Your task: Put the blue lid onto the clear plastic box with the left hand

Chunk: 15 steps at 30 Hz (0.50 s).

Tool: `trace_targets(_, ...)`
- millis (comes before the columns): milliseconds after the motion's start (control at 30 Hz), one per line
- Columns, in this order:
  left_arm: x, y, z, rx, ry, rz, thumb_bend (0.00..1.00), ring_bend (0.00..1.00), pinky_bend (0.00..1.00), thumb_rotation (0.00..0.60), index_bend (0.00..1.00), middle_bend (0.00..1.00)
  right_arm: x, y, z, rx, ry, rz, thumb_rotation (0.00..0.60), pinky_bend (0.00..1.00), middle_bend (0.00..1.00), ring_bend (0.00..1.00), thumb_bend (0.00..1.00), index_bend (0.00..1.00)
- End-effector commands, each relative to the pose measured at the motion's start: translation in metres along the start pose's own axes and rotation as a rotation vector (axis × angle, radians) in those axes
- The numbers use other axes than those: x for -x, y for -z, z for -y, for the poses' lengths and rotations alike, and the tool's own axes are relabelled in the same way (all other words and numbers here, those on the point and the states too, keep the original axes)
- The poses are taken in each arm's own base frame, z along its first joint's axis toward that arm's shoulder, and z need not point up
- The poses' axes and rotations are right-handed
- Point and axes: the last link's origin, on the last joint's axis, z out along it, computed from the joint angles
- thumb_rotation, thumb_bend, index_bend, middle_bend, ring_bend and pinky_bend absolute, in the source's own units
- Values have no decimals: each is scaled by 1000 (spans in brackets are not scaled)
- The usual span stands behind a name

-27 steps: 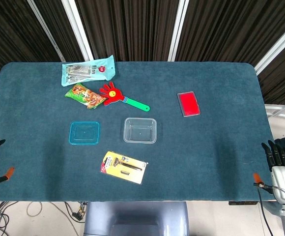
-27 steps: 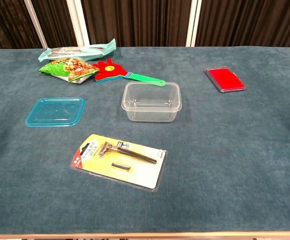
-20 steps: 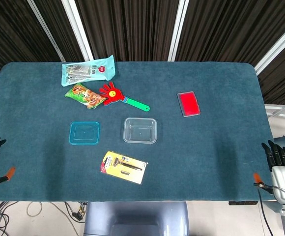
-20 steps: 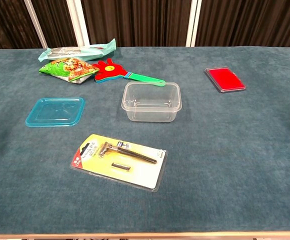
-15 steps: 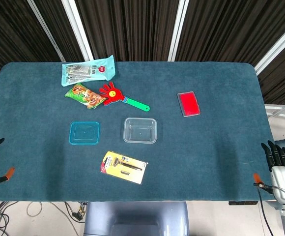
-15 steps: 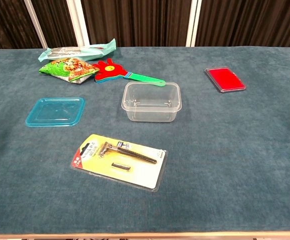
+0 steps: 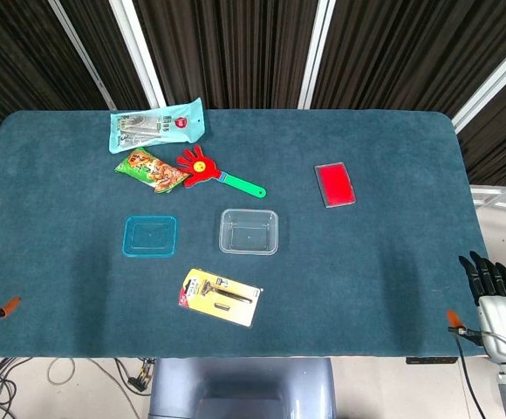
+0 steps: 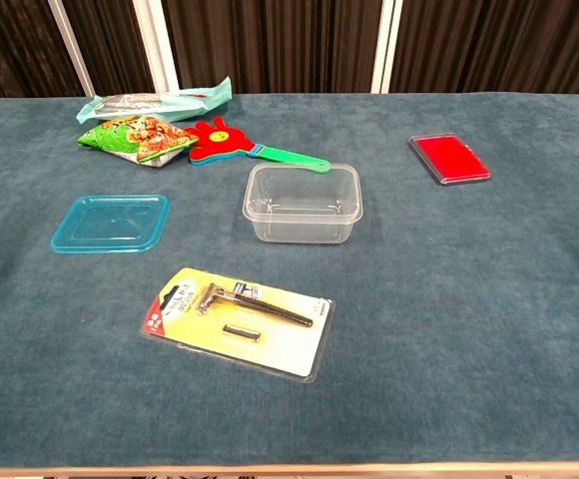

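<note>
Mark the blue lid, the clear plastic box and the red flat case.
blue lid point(image 7: 149, 236), head view, centre panel
clear plastic box point(image 7: 249, 231), head view, its floor
red flat case point(image 8: 450, 158), chest view, top face

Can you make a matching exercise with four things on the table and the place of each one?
Things:
1. lid
2. box
3. razor pack
4. red pad

Places:
A. nearest the front edge of the table
B. to the robot's right of the box, further back
C. between the lid and the red pad, open and empty
D. flat on the cloth, to the robot's left of the box, apart from it

Pairs: 1-D, 2-C, 3-A, 4-B
</note>
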Motion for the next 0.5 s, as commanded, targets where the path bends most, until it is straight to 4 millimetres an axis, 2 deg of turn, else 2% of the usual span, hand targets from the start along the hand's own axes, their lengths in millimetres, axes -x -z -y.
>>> trace_targets(33, -2, -3, -2, 37, -13, 15, 108, 0, 0, 600, 28, 54, 0, -1, 0, 3, -1, -1, 600, 0, 14, 0, 336, 0)
trace_targets(100, -5, -9, -6, 70, -17, 33, 104, 0, 0, 600, 24, 51, -1, -1, 0, 3, -3, -6, 600, 0, 14, 0, 336, 0)
trace_targets(267, -17, -42, -26, 185, -55, 12, 104, 0, 0, 600, 0, 38, -1, -1, 0, 10, -14, -3, 600, 0, 14, 0, 335, 0)
trace_targets(500, -24, -80, -54, 222, -117, 74, 104, 0, 0, 600, 0, 45, 0, -1, 0, 21, -29, 2, 600, 0, 14, 0, 336, 0)
